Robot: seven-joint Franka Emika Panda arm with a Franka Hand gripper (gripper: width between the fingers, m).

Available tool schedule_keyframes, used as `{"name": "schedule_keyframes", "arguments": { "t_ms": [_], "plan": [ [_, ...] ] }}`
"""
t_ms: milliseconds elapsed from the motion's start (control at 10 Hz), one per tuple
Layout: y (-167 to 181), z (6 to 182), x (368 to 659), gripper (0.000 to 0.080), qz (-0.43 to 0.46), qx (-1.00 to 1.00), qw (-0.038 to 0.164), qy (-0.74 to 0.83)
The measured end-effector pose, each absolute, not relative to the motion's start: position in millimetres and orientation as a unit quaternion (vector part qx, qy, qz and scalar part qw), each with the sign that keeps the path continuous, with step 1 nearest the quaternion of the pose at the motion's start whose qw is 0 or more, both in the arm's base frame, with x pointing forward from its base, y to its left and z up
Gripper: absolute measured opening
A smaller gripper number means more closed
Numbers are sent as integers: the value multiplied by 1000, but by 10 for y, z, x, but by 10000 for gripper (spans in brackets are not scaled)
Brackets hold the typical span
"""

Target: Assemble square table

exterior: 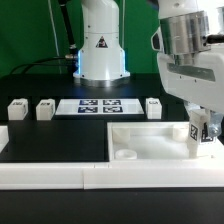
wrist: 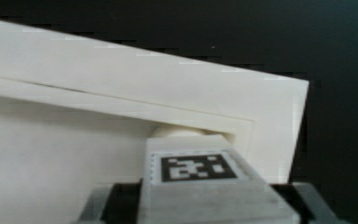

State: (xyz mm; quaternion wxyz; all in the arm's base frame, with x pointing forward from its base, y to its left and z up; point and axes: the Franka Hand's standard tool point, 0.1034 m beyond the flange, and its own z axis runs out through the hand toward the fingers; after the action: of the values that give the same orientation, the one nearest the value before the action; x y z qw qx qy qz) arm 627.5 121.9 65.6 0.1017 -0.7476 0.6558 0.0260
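On the exterior view, my end effector (exterior: 200,135) is clamped on a tagged leg (exterior: 196,130) over the square tabletop (exterior: 150,138), at its corner on the exterior view's right. Three loose legs (exterior: 45,109) lie behind the tabletop, whose near socket (exterior: 127,154) looks empty. On the wrist view, the leg's long axis points straight into the tabletop's corner socket (wrist: 190,130).

Square slab (exterior: 150,140) (wrist: 123,80): white, lies flat, raised rim, round socket (exterior: 127,154) at one near corner. Far-left leg (exterior: 18,110), second leg (exterior: 45,108), third leg (exterior: 153,106): small, white, tagged, lie in a row behind slab, apart from it. Fourth leg (exterior: 200,133) (wrist: 194,165): upright, tagged, tip at slab's corner on the exterior view's right.
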Motion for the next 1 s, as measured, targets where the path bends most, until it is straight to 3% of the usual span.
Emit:
{"name": "schedule_keyframes", "arguments": {
  "t_ms": [200,300,400,500,600,1000],
  "plan": [
    [1238,655,6271,290,27,-744,101,660],
    [1237,657,6268,347,24,-766,100,635],
    [1237,670,6272,540,16,-823,99,560],
    [1231,678,6279,540,7,-871,98,482],
    [1243,690,6283,629,-1,-915,90,394],
    [1187,680,6286,648,-19,-973,80,215]
  ]
}}
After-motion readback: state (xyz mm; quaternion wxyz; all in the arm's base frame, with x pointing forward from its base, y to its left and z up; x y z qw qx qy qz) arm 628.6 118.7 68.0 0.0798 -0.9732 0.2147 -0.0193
